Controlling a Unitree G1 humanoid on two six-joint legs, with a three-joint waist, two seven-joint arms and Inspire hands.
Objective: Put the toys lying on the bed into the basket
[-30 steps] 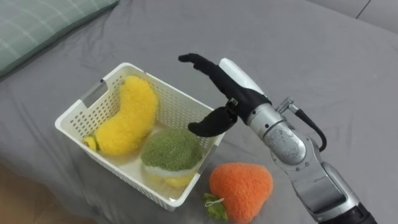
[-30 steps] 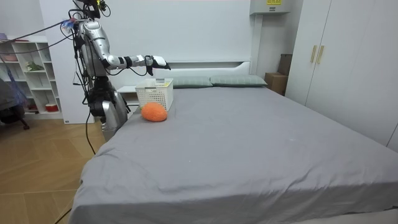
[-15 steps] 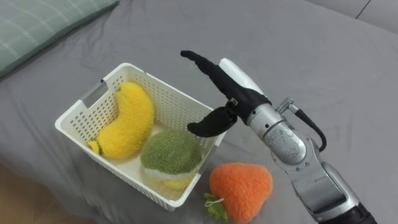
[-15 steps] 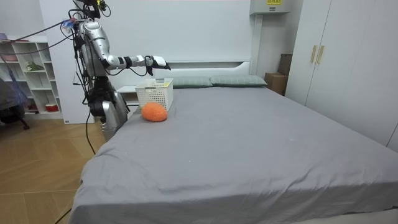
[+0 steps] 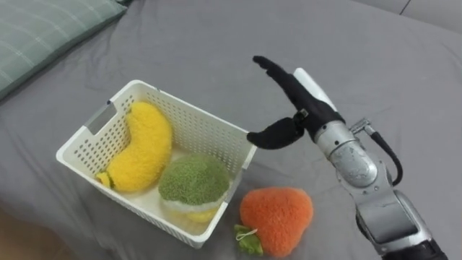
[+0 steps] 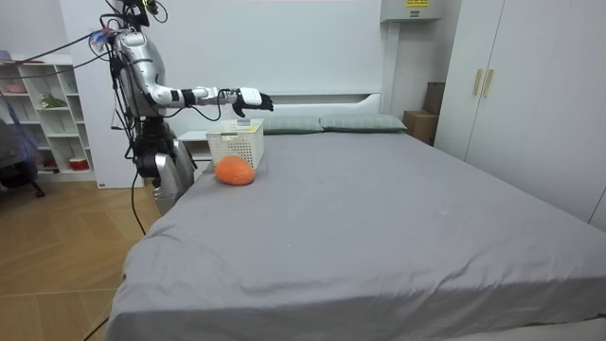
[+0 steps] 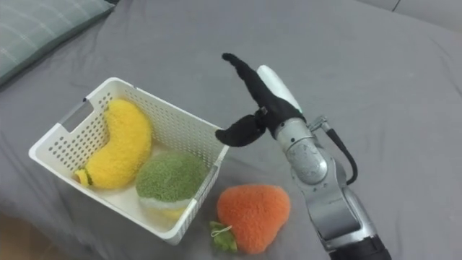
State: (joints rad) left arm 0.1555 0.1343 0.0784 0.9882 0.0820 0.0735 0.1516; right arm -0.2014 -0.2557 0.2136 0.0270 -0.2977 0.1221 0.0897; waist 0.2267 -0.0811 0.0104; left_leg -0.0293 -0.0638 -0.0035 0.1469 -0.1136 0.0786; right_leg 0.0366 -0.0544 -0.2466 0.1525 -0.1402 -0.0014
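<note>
A white slatted basket [image 5: 189, 115] [image 7: 163, 115] [image 6: 237, 144] rests on the grey bed. Inside lie a yellow banana plush [image 5: 142, 147] [image 7: 115, 144] and a green round plush [image 5: 193, 180] [image 7: 170, 177]. An orange strawberry plush [image 5: 276, 219] [image 7: 253, 207] [image 6: 234, 170] with a green leaf lies on the sheet just outside the basket's near right corner. My right hand [image 5: 295, 107] [image 7: 258, 101] [image 6: 250, 99] hovers open above the bed, right of the basket's far corner, holding nothing.
A green checked pillow [image 5: 43, 32] [image 7: 32, 25] lies at the upper left. Grey sheet [image 5: 375, 65] stretches away to the right. In the room view I stand at the bed's head corner beside white shelves [image 6: 38, 114]; a wardrobe [image 6: 530, 85] is on the room view's right.
My right hand has moved to the right, away from over the basket's rim, still open. The view has shifted slightly.
</note>
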